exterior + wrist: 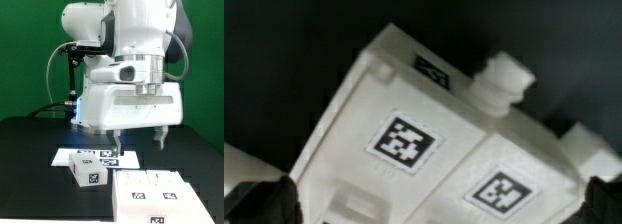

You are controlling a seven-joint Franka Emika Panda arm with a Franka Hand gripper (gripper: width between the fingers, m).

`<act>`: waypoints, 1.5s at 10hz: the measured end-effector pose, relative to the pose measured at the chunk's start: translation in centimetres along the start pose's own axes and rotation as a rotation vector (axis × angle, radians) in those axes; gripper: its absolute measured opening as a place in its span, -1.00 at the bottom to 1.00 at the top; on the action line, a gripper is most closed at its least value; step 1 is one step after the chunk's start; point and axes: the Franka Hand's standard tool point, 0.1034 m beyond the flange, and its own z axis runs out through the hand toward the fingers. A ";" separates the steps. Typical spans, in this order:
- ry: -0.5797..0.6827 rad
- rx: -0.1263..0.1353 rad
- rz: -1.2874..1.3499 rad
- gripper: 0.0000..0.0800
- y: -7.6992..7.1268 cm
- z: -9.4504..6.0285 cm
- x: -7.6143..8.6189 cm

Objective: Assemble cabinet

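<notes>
The cabinet (152, 192) is a large white box-shaped body with black-and-white tags. It lies on the dark table at the front, toward the exterior view's right. In the wrist view the cabinet (411, 115) fills most of the picture, with tags on its face and a small white knob (503, 70) at one edge. My gripper (136, 141) hangs open above the table, a little behind and above the cabinet, touching nothing. In the wrist view my gripper (434, 205) is spread wide, with its dark fingertips (260, 202) at both sides of the body.
The marker board (97, 155) lies flat on the table behind the cabinet. A small white tagged part (88, 173) lies at the exterior view's left of the cabinet. A green wall stands behind the arm.
</notes>
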 end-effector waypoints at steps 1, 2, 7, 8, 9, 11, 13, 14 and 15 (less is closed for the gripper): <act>0.024 0.001 0.150 0.99 -0.3 0.5 -0.8; 0.024 0.006 0.227 0.99 -0.1 0.8 -1.2; 0.073 0.001 0.500 0.99 -1.2 1.3 -2.2; 0.093 -0.010 0.488 0.99 -1.8 1.9 -3.1; 0.106 -0.017 0.475 0.99 -2.6 2.7 -3.7; 0.116 -0.028 0.467 0.99 -2.1 3.8 -4.1; 0.113 -0.031 0.473 0.99 -1.5 4.9 -4.1; 0.114 -0.035 0.482 0.99 -1.1 5.5 -4.2; 0.106 -0.031 0.481 0.99 -1.6 6.2 -4.3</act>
